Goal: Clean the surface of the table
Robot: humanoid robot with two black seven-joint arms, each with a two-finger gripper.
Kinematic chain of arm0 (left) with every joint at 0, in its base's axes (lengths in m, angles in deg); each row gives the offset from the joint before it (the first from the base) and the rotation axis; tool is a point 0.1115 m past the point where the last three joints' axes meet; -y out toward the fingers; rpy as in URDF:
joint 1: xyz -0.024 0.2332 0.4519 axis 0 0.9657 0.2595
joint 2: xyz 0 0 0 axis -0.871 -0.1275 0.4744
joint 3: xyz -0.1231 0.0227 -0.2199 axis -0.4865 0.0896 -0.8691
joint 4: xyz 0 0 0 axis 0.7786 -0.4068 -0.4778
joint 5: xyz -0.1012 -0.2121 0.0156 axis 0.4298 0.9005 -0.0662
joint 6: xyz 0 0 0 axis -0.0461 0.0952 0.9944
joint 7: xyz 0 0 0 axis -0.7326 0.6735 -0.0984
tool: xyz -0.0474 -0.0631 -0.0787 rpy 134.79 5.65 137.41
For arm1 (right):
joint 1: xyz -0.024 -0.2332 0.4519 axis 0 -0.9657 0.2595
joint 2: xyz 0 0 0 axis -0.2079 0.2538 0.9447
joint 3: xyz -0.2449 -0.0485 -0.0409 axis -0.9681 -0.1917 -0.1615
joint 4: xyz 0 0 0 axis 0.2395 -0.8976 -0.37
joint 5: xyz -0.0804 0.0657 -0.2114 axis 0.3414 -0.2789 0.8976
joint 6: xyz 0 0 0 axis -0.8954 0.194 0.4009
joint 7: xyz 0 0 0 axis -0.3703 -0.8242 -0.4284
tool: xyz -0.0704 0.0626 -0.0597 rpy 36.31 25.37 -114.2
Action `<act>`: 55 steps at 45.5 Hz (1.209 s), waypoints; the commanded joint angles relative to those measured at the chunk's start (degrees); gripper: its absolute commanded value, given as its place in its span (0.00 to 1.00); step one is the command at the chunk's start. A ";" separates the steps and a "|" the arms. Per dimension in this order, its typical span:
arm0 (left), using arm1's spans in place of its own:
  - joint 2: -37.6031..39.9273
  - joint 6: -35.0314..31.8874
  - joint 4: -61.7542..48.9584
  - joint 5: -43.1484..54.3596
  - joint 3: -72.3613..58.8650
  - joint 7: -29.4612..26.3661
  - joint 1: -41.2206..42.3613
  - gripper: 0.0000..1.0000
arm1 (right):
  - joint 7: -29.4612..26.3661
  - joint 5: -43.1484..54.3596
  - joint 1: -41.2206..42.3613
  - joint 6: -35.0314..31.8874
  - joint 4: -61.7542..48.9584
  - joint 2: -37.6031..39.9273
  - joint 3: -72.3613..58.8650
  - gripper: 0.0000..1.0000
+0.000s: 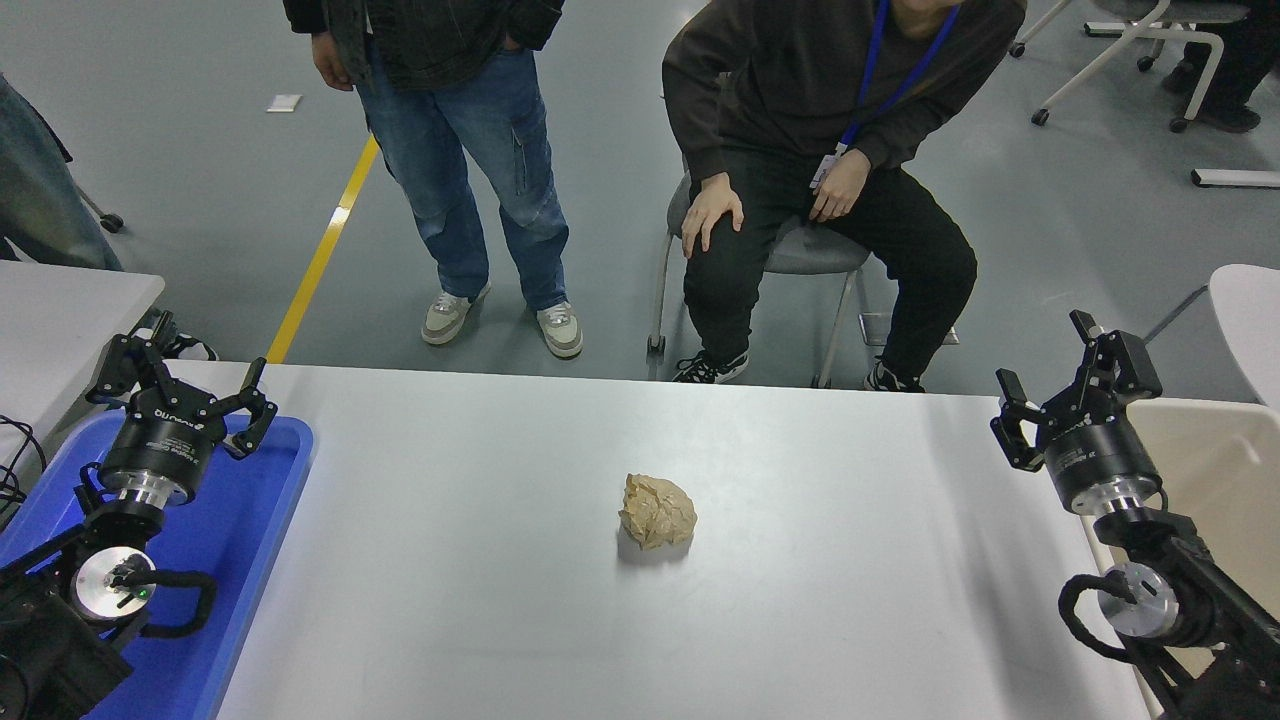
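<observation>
The table surface (480, 560) is a wide matte white-grey top filling the lower picture. A crumpled ball of tan paper (657, 511) lies near its middle. My right gripper (1070, 385) hangs open and empty over the table's right edge, well to the right of the paper ball. My left gripper (178, 375) is parked open above the blue tray at the lower left, holding nothing.
A blue plastic tray (262, 560) lies on the left end of the table. A beige bin (1225, 460) stands just past the right edge. One person stands and another sits on a wheeled chair (790, 250) beyond the far edge. A smaller white table (60, 300) is at the left.
</observation>
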 commanded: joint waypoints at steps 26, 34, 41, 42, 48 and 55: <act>0.00 0.00 0.00 0.00 0.00 0.00 0.00 1.00 | -16.30 2.75 4.99 -0.43 15.51 14.22 -13.31 0.99; 0.00 0.00 0.00 0.00 0.00 0.00 0.00 1.00 | -18.84 10.40 6.66 -1.05 22.10 18.45 -18.58 0.99; 0.00 0.00 0.00 0.00 0.00 0.00 0.00 1.00 | -22.45 16.91 9.21 -1.84 24.22 19.16 -21.57 0.99; 0.00 0.00 0.00 0.00 0.00 0.00 0.00 1.00 | -22.89 17.61 9.65 -1.92 24.48 19.16 -22.10 0.99; 0.00 0.00 0.00 0.00 0.00 0.00 0.00 1.00 | -23.59 21.13 12.99 -2.01 25.80 19.24 -26.84 0.99; 0.00 0.00 0.00 0.00 0.00 0.00 0.00 1.00 | -24.56 23.06 18.35 -1.92 26.42 19.24 -33.78 0.99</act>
